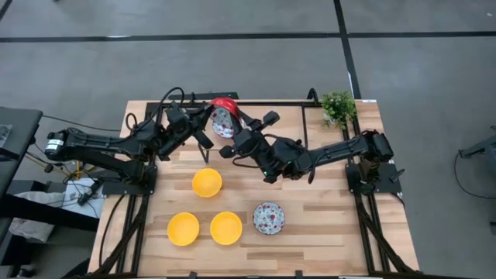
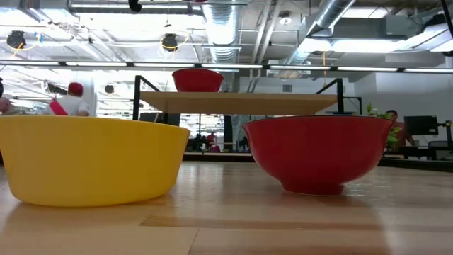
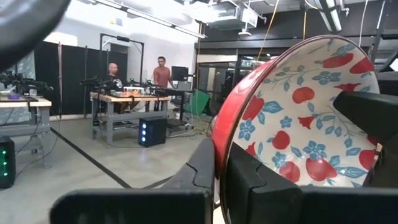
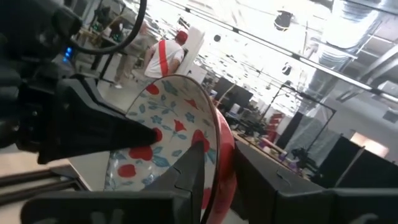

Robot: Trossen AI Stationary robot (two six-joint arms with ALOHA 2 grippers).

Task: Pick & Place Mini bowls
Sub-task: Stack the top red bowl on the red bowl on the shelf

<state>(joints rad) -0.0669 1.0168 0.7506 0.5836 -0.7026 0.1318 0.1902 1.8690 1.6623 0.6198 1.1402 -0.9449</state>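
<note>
A mini bowl (image 1: 223,122), white with red and blue flowers inside and red outside, is held on edge above the far middle of the table. My left gripper (image 1: 211,116) reaches it from the left and is shut on its rim. My right gripper (image 4: 217,158) comes from the right and is open. One of its fingers (image 4: 189,165) stands inside the bowl and the other (image 4: 267,180) outside. Three yellow mini bowls (image 1: 207,183), (image 1: 183,229), (image 1: 226,227) and another floral one (image 1: 268,218) rest on their bases on the table. My left gripper pinches the bowl's rim (image 3: 219,134) between its two fingers, one on the red outside and one (image 3: 249,180) on the flowered inside. It comes about level from the table's left. The bowl stands on edge, lifted clear of the table. My right gripper's fingers straddle the rim (image 4: 214,134); I cannot tell whether either touches it.
A raised wooden shelf (image 2: 237,103) crosses the far side of the table and carries a red bowl (image 2: 197,79). A small green potted plant (image 1: 338,107) stands at the far right corner. People stand at benches in the room beyond.
</note>
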